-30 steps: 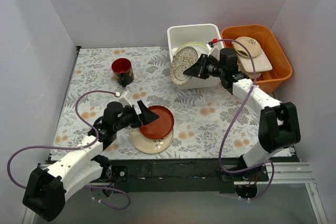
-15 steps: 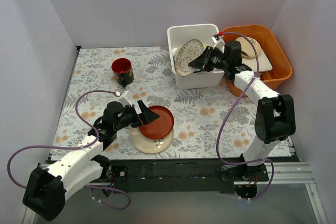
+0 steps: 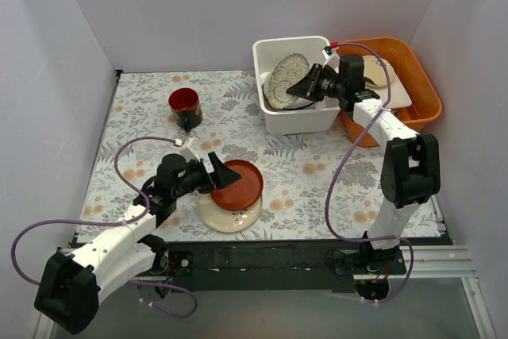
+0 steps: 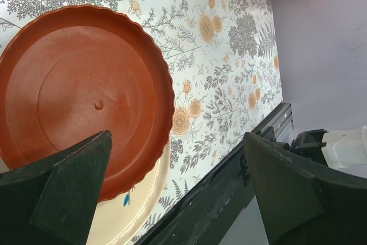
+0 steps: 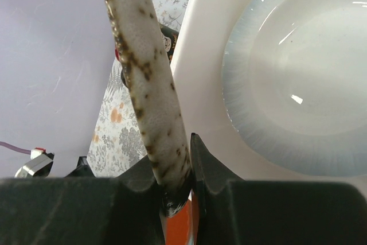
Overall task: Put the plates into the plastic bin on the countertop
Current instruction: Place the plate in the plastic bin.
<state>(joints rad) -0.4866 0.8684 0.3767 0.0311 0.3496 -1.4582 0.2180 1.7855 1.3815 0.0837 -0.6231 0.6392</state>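
Over at the far right, the right hand (image 3: pixel 300 89) is clenched on the rim of the speckled dish (image 3: pixel 284 78), pinching its edge between both fingers (image 5: pixel 209 176). The dish stands nearly on edge, tilted, above the open top of the white bin (image 3: pixel 295 121). From where I stand I cannot tell whether its lower edge touches anything inside. A light blue plate (image 5: pixel 298 84) lies in the bin just beside the dish.

The orange tub (image 3: pixel 421 109) sits right against the bin on its right side, with beige and white dishes (image 3: pixel 382 78) in it.

Nearer the front of the bench (image 3: pixel 317 176), the left hand (image 3: pixel 218 168) is released, its two fingers (image 4: pixel 63 190) spread wide and gripping nothing. It hangs at the left edge of the red-brown plate (image 3: pixel 240 184). That plate lies flat on top of a cream plate (image 3: pixel 226 218), which pokes out from under it on the near side. Both are well apart from the bin.

A small dark-red cup (image 3: pixel 185 105) stands on its own toward the back left of the bench.
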